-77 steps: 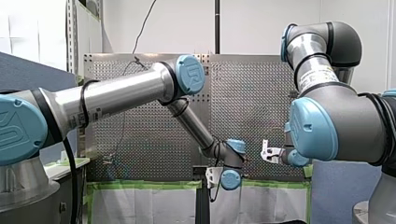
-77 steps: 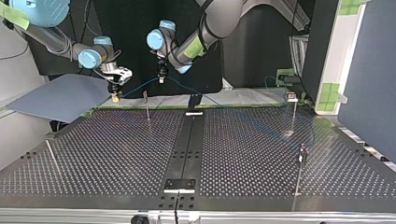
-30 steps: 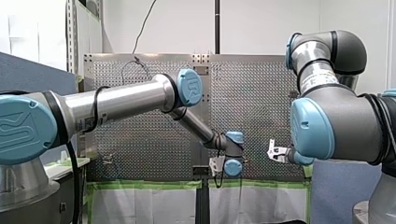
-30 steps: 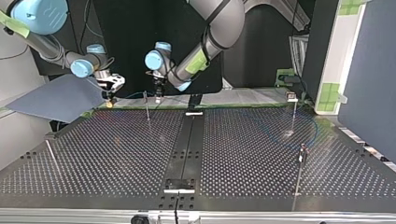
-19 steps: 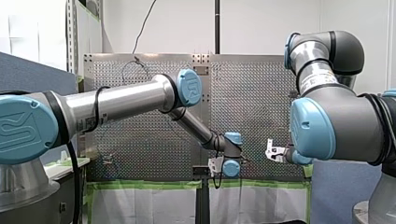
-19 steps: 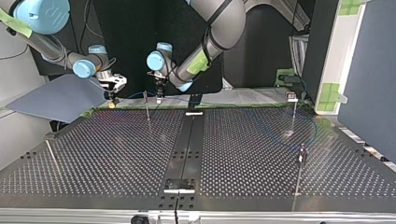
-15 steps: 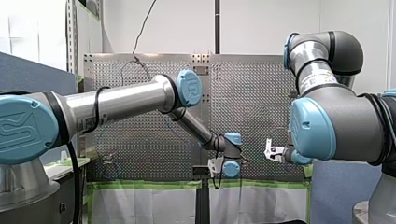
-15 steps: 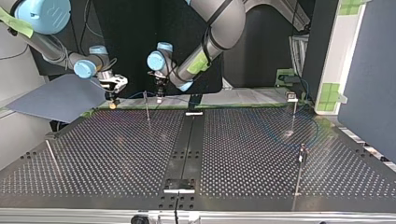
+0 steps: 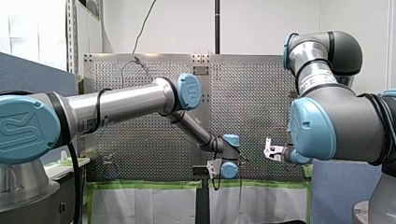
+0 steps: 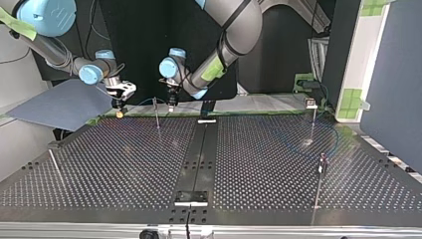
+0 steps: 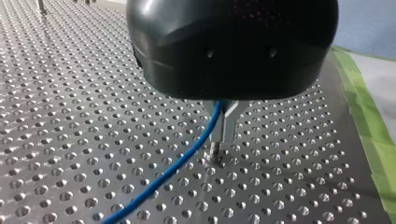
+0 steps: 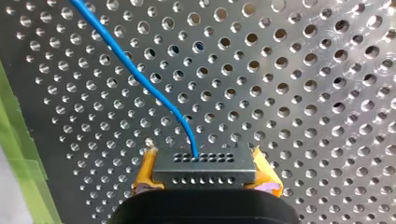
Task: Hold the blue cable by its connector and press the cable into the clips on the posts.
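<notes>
In the right wrist view my right gripper [image 12: 204,155] is shut, its yellow pads [image 12: 144,173] clamping a black connector [image 12: 204,170]. The blue cable [image 12: 140,79] leaves the connector and runs off over the perforated plate. My left gripper [image 11: 223,135] is shut on the same cable [image 11: 187,161], which trails away below its metal fingers [image 11: 229,123]. In the top view my right gripper [image 10: 120,109] hangs at the far left. My left gripper [image 10: 171,103] hangs just right of a thin post with a clip [image 10: 155,102]. Both sit low near the table's far edge.
More thin posts stand on the perforated table [image 10: 124,164]: one at the far right [image 10: 312,112], one nearer at the right [image 10: 321,164], one at the left [image 10: 53,164]. A black rail [image 10: 199,154] runs down the middle. Green tape [image 11: 373,140] lines the plate's edge.
Over the last second both grippers have crept slightly toward the top view's right. Their grips on connector and cable are unchanged.
</notes>
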### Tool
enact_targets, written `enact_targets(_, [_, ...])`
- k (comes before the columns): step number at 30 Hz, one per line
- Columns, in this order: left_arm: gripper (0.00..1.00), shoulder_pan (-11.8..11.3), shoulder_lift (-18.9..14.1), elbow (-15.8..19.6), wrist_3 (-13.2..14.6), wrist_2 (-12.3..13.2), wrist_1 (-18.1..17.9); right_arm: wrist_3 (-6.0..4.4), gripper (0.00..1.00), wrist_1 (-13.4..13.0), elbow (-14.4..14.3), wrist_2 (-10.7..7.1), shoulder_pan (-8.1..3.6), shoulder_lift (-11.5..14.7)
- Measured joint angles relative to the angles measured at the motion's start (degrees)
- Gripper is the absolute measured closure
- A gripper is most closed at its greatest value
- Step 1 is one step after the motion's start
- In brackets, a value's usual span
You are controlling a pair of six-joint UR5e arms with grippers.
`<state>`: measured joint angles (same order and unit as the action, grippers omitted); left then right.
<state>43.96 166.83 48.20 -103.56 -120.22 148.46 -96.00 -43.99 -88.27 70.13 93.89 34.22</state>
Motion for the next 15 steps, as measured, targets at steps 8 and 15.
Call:
enact_targets(8, [1.0, -0.06, 0.02, 0.1, -1.21, -0.07, -0.4, -0.84, 1.0, -0.39, 0.99, 0.08, 0.03, -0.24])
enact_targets(15, [1.0, -0.38, 0.19, -0.38, -2.79, 0.08, -0.74, -0.99, 1.0, -0.3, 2.22, -0.1, 0.11, -1.69])
